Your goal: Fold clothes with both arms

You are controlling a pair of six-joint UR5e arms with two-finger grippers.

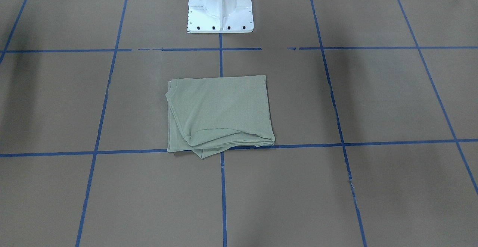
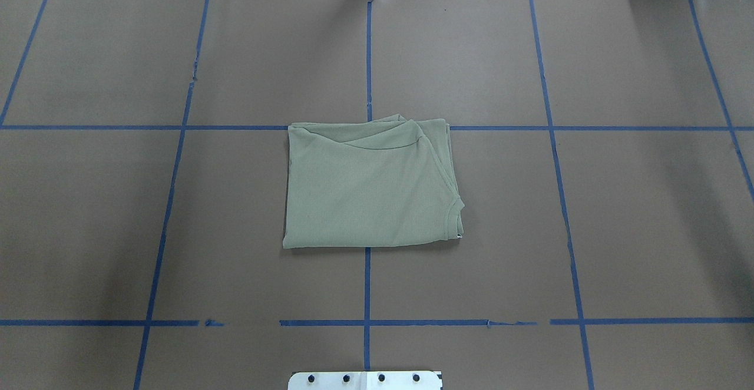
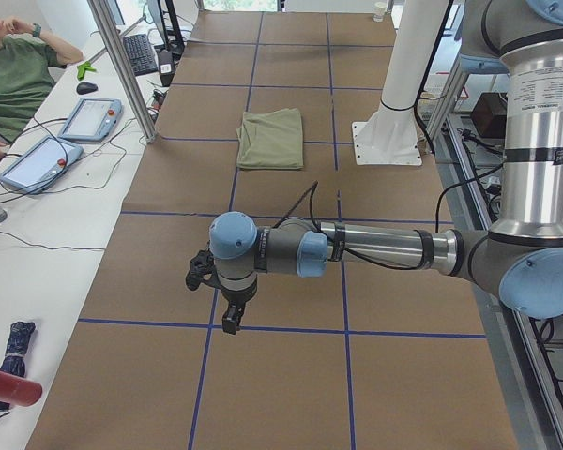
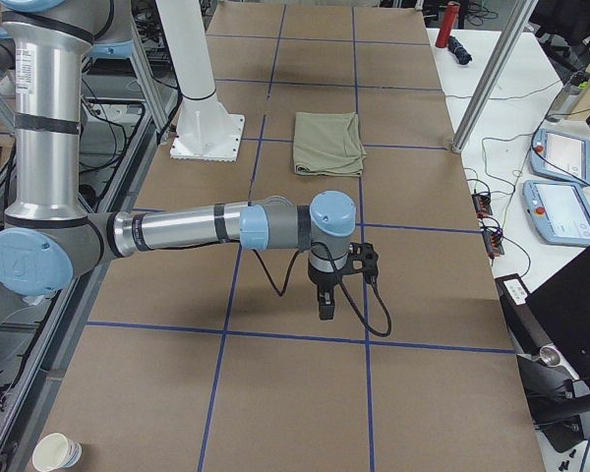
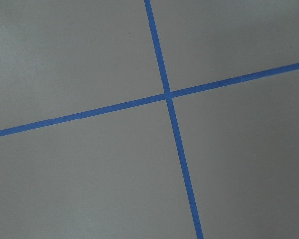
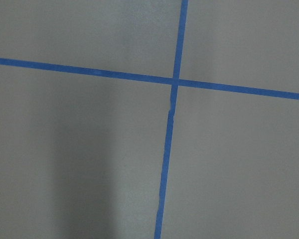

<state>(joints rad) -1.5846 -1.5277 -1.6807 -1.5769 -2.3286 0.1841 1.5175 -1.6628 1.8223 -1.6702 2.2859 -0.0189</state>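
The pale sage-green shirt [image 1: 220, 114] lies folded into a rough rectangle at the table's centre, in front of the pedestal; it also shows in the overhead view [image 2: 371, 187]. Its ribbed collar [image 2: 455, 216] peeks out at the overhead view's right near corner. The left gripper [image 3: 230, 323] hangs pointing down over bare table far from the shirt [image 3: 270, 138], seen only in the exterior left view; I cannot tell if it is open or shut. The right gripper [image 4: 324, 310] hangs likewise far from the shirt [image 4: 327, 143]; I cannot tell its state. Both wrist views show only table.
Brown paper with blue tape grid lines [image 2: 367, 296] covers the table. The white pedestal base [image 1: 220, 8] stands at the robot's side. A seated person [image 3: 14, 75], tablets [image 3: 89, 117] and a metal post [image 3: 122, 66] are along the far side; a paper cup [image 4: 57, 452] sits near the right end.
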